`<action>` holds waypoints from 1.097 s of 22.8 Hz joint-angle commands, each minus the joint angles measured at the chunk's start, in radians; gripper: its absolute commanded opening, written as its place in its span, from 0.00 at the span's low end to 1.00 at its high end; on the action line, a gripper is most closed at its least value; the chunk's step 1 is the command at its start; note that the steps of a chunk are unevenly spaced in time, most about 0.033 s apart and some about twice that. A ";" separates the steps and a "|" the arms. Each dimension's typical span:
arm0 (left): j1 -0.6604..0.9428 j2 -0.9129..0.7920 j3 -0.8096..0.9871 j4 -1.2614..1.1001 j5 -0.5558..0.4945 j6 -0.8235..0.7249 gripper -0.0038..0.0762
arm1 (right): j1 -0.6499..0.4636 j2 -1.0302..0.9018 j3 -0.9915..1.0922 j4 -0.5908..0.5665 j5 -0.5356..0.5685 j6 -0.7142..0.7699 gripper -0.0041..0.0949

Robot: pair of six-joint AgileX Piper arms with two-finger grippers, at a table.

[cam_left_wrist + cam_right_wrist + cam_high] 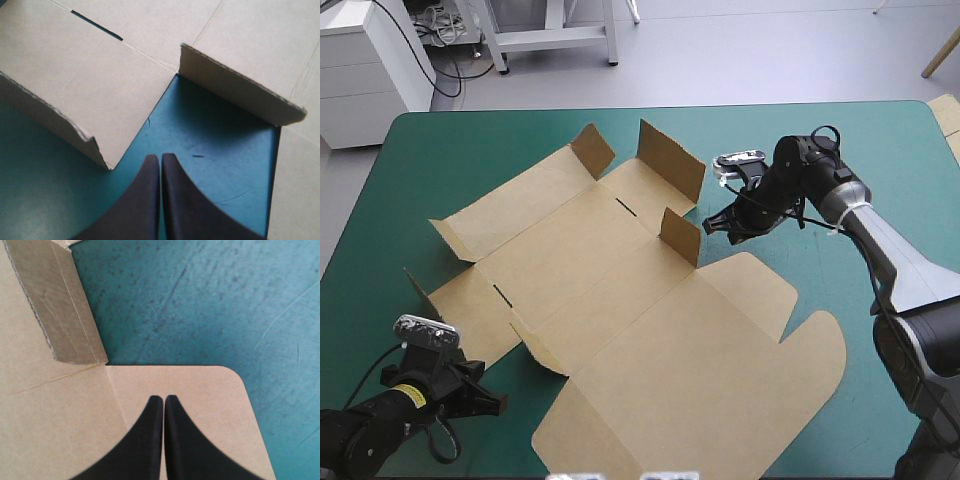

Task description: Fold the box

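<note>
Across the middle of the counter the box is lying as an open brown sheet, running slantwise from the far left toward the near right. Most of it is resting flat, while several short flaps are standing up along its edges. Two dark slots are showing in the flat panels, and the near-right end is finishing in two rounded lobes.

The left tool is drawn narrow, fingers pressed together and holding nothing, pointing at bare teal-green counter in a notch between two raised flaps at the box's near-left side. The right tool is likewise narrowed and empty, set over a rounded corner of board just beside an upright flap. It is not touching the board.

A yellow label is sitting just behind the left tool, its print too small to read. The box's near edge is running out of the high view.
</note>
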 commanded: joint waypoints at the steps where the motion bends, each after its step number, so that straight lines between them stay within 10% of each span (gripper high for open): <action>1: 0.001 0.004 -0.024 -0.015 -0.053 -0.001 0.04 | -0.005 -0.065 -0.055 0.001 0.035 -0.007 0.04; 25: 0.001 0.004 -0.013 -0.025 -0.080 -0.007 0.04 | -0.006 -0.346 -0.100 -0.129 0.035 0.084 0.04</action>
